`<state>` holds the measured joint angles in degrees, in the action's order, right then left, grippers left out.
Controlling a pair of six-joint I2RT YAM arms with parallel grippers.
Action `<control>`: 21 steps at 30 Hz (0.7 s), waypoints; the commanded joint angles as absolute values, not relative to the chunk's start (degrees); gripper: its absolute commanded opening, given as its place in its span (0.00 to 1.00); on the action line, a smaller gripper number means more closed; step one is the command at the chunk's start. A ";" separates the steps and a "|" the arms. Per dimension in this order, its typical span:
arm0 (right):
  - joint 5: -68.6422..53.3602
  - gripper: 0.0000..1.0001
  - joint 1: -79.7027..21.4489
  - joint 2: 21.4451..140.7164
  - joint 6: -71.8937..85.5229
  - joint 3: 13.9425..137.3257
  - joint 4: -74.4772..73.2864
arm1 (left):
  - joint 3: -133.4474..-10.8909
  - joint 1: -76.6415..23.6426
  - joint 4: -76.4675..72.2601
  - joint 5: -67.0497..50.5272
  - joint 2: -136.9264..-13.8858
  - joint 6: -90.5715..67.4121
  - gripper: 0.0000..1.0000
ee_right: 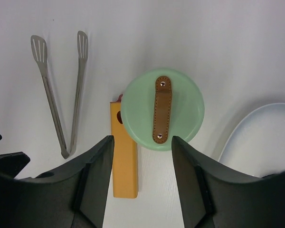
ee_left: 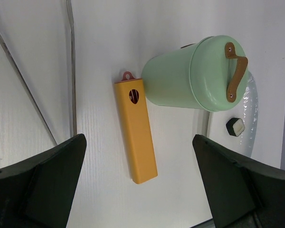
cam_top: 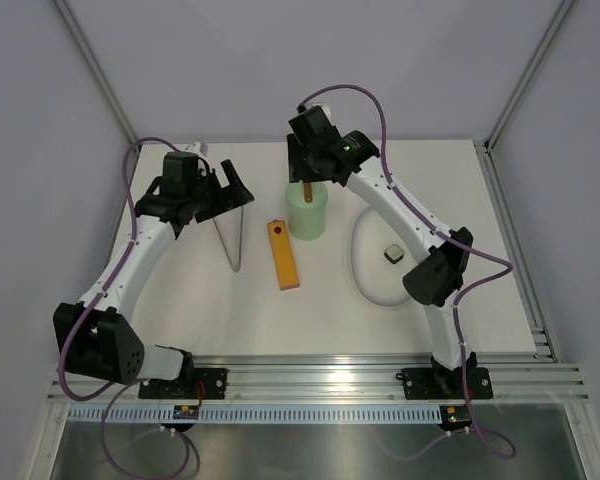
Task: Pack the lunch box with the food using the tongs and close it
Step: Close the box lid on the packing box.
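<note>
The mint-green lunch box [cam_top: 307, 215] stands upright at the table's middle with its lid [ee_right: 183, 111] on and the brown handle [ee_right: 162, 109] on top. My right gripper [ee_right: 142, 142] hangs open directly above the lid, holding nothing. The grey tongs [cam_top: 232, 238] lie flat on the table left of the box, with nothing holding them. My left gripper [cam_top: 235, 190] stands wide open and empty over their spread ends. One piece of food, a dark-and-white cube [cam_top: 392, 254], rests on the white plate [cam_top: 360, 270]. The cube [ee_left: 235, 127] also shows in the left wrist view.
A long orange block [cam_top: 283, 255] lies between the tongs and the lunch box, close against the box's base. The white oval plate [ee_right: 261, 137] sits to the right of the box, under the right arm's forearm. A metal rail runs along the table's right edge.
</note>
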<state>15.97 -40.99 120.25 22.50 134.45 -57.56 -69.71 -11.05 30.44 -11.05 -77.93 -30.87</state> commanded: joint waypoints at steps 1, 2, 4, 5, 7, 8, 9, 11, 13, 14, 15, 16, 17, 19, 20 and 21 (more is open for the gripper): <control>15.21 0.60 -41.57 122.69 22.50 132.28 -56.95 | -69.08 -10.81 29.18 -9.93 -75.76 -30.50 0.99; 15.03 0.59 -41.49 124.17 22.50 131.58 -57.13 | -69.00 -10.81 29.18 -9.93 -75.67 -30.50 0.99; 15.38 0.59 -41.57 126.02 22.59 131.22 -58.78 | -68.82 -10.81 29.09 -9.93 -75.59 -30.50 0.99; 15.82 0.59 -41.49 127.78 22.59 132.00 -59.67 | -68.64 -10.81 29.18 -9.93 -75.59 -30.59 0.99; 16.17 0.60 -41.49 129.02 22.59 133.06 -61.95 | -68.38 -10.81 29.09 -9.93 -75.59 -30.59 0.99; 16.43 0.59 -41.57 129.20 22.50 133.76 -62.48 | -68.29 -10.81 29.00 -9.93 -75.59 -30.67 0.99; 16.78 0.59 -41.57 128.94 22.50 134.29 -62.66 | -68.20 -10.81 29.00 -10.02 -75.67 -30.67 0.99; 17.40 0.60 -41.66 126.58 22.41 134.38 -62.32 | -68.12 -10.81 29.00 -10.11 -75.59 -30.59 0.99; 18.45 0.60 -41.66 124.38 22.15 134.65 -61.79 | -68.12 -10.81 29.00 -10.11 -75.41 -30.59 0.99; 19.07 0.60 -41.57 121.76 22.32 134.56 -61.44 | -68.20 -10.81 29.09 -10.11 -75.24 -30.59 0.99; 20.38 0.60 -41.66 120.42 22.15 133.86 -61.09 | -68.29 -10.81 29.09 -10.11 -75.23 -30.67 0.99; 21.17 0.60 -41.57 118.93 22.06 133.25 -60.21 | -68.38 -10.81 29.18 -10.11 -75.06 -30.59 0.99; 22.40 0.61 -41.66 115.87 22.06 132.29 -59.51 | -68.38 -10.81 29.27 -10.11 -74.97 -30.59 0.99; 26.27 0.64 -41.66 112.34 22.23 127.99 -56.97 | -68.64 -10.81 29.44 -10.11 -74.71 -30.59 0.99; 27.85 0.68 -41.57 108.84 22.50 126.05 -56.08 | -68.73 -10.81 29.53 -10.11 -74.36 -30.59 0.99; 30.91 0.71 -41.49 107.16 23.11 121.86 -55.29 | -68.99 -10.81 29.71 -10.11 -74.18 -30.59 0.99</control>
